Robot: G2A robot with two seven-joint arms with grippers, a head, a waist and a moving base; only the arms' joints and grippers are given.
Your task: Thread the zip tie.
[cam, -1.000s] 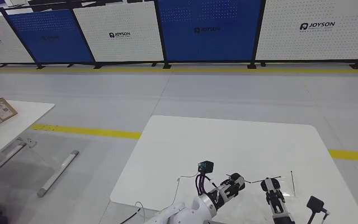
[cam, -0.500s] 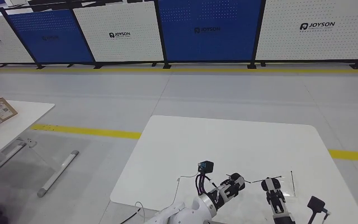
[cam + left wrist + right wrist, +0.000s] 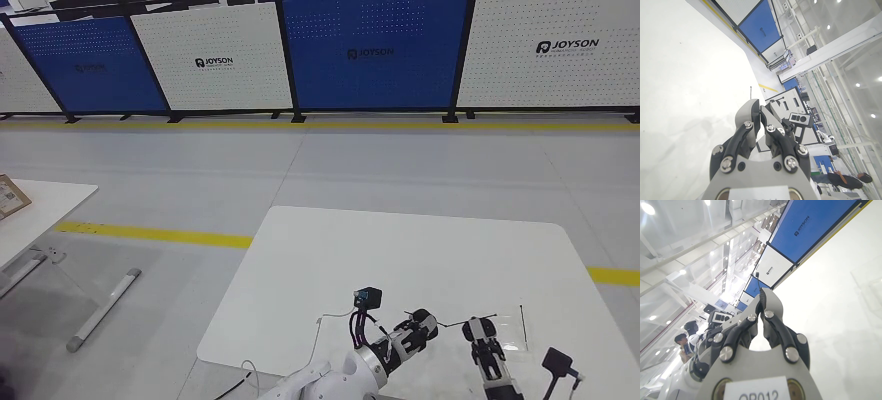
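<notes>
- two ties meet end to end between the claws, low in the top view, right of centre.
- right claw [image 3: 762, 291] pinched shut on one, head poking out.
- left claw [image 3: 759, 108] shut on the other.

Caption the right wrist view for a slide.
Right gripper, jaws shut on the zip tie, head end protruding over the white table.

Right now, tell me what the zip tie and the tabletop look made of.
The zip tie: thin black strap with a small square head, matte, likely nylon plastic. The table: smooth white top with a faint sheen, probably laminate or painted board; the look leaves it open.
</notes>
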